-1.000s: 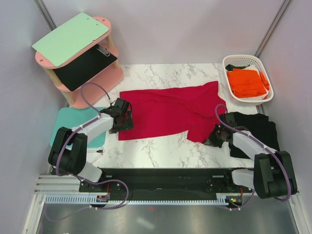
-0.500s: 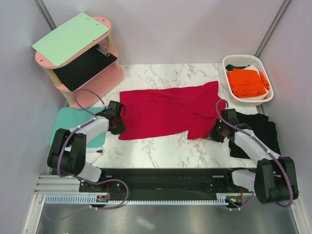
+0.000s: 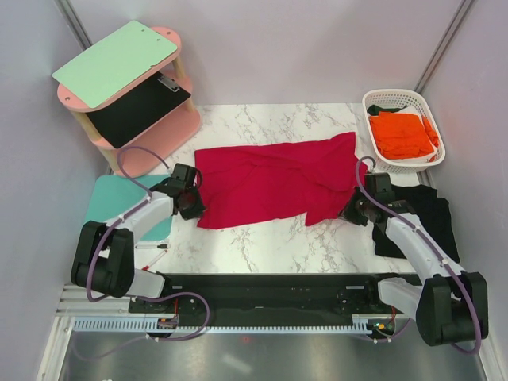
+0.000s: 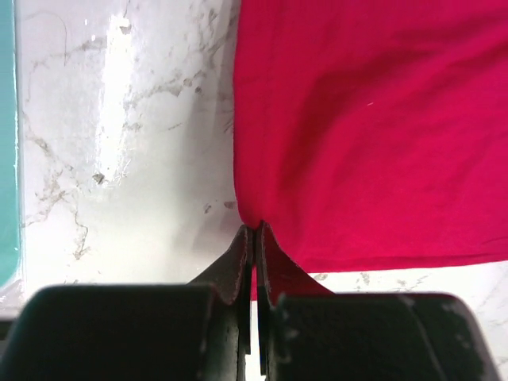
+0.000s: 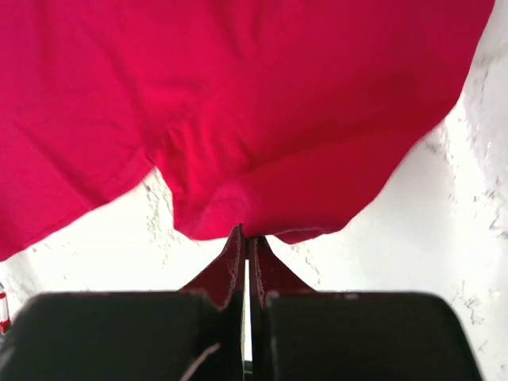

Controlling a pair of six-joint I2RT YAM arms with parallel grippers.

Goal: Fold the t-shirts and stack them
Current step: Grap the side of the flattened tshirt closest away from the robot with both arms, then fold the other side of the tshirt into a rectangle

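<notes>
Cloth first: red shirt (image 3: 274,181) lies spread but wrinkled across the middle of the table (image 3: 262,250), long side running left to right. Orange shirt (image 3: 403,133) sits folded in the basket (image 3: 371,101) at far right. Black shirt (image 3: 432,210) lies bunched at near right, close to the red one's right end.

Left gripper (image 4: 254,236) is closed, pinching the red shirt at its near-left corner; a small peak of cloth rises between the tips. Right gripper (image 5: 246,238) is also closed, w/ a fold of the red shirt's near-right edge caught in the tips.

Handling, as a judgement: fabric is light and limp w/ no stiffness, so anything not held will sag and drag. It should slide easily on the smooth tabletop, but a thin single layer can slip out of a narrow pinch. Best hold is at corners or along the hem, where the seam is thicker, not mid-panel. Both grips are on the same near edge, approx. level, which suits carrying that edge over to the far one. Uneven lift or speed between arms would prob. skew the fold and add creases.
</notes>
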